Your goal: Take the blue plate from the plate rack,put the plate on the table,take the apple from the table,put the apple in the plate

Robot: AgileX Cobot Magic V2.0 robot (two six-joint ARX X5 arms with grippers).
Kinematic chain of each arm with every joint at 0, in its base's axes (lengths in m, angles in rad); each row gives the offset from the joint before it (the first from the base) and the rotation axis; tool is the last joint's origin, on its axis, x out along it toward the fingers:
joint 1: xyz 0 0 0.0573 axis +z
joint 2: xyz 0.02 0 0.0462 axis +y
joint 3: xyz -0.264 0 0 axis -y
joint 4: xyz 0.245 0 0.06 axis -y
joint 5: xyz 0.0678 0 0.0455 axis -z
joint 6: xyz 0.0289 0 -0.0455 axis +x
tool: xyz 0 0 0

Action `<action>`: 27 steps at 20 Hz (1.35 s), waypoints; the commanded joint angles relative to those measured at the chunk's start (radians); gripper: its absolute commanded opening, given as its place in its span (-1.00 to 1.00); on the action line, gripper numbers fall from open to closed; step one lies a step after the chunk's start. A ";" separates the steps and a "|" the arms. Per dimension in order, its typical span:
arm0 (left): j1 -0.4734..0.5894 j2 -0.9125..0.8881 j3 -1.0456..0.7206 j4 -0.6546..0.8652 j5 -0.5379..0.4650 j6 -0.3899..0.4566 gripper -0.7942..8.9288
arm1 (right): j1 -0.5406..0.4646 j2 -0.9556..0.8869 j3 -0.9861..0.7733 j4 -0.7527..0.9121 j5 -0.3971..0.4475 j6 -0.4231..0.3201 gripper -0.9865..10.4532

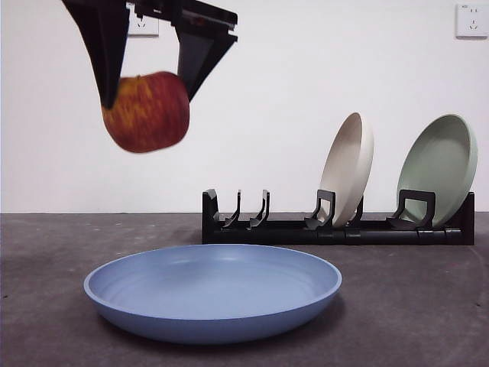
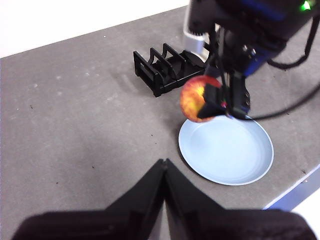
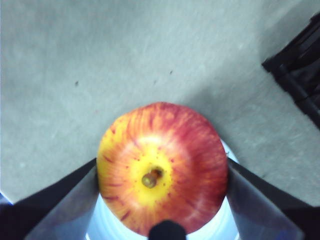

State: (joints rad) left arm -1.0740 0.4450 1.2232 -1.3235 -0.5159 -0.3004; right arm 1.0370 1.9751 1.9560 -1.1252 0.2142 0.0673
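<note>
White wall with two pale sockets backs the scene, and below it runs the dark grey, mottled matte tabletop (image 1: pixel 46 306); on it, near the front, lies the wide, shallow, round periwinkle-blue plate (image 1: pixel 213 291), flat and right way up, with nothing on it; behind it and a little to the side stands the long, low black plate rack (image 1: pixel 336 225) with its pairs of curved upright prongs; a beige round plate (image 1: pixel 348 167) leans on edge in one slot and a pale green round plate (image 1: pixel 439 167) leans in the slot at the far end, while the two slots nearest the other end hold nothing; the right gripper (image 1: pixel 149 95) hangs high in the air, its two black jaws clenched on either side of the round red apple with yellow-orange streaks (image 1: pixel 147 112); the apple is well clear of the tabletop, above the blue plate's edge region on the side away from the beige and green plates; in the right wrist view the apple (image 3: pixel 162 167) shows its yellow stem end with pale blue of the plate under it; the left gripper (image 2: pixel 165 165) waits apart over bare tabletop, jaws pressed together and holding nothing.
</note>
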 commanded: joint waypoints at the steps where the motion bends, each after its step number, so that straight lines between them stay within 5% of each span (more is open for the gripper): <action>1: 0.004 -0.005 0.003 0.004 -0.001 -0.011 -0.85 | 0.010 -0.065 -0.150 0.087 0.008 0.013 -0.83; 8: 0.004 -0.005 0.003 0.004 -0.009 -0.010 -0.85 | 0.011 -0.221 -0.612 0.450 0.006 0.168 -0.83; 16: 0.004 -0.005 0.003 0.004 -0.013 -0.006 -0.85 | 0.011 -0.222 -0.798 0.611 0.007 0.229 -0.78; 22: 0.004 -0.005 0.003 0.004 -0.035 -0.006 -0.85 | 0.011 -0.222 -0.799 0.608 0.027 0.229 0.11; 27: 0.004 -0.004 0.003 0.004 -0.035 -0.006 -0.85 | 0.011 -0.285 -0.797 0.597 0.029 0.225 0.24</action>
State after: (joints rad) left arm -1.0740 0.4450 1.2232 -1.3235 -0.5442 -0.3000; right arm 1.0462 1.7061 1.1656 -0.5335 0.2390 0.2890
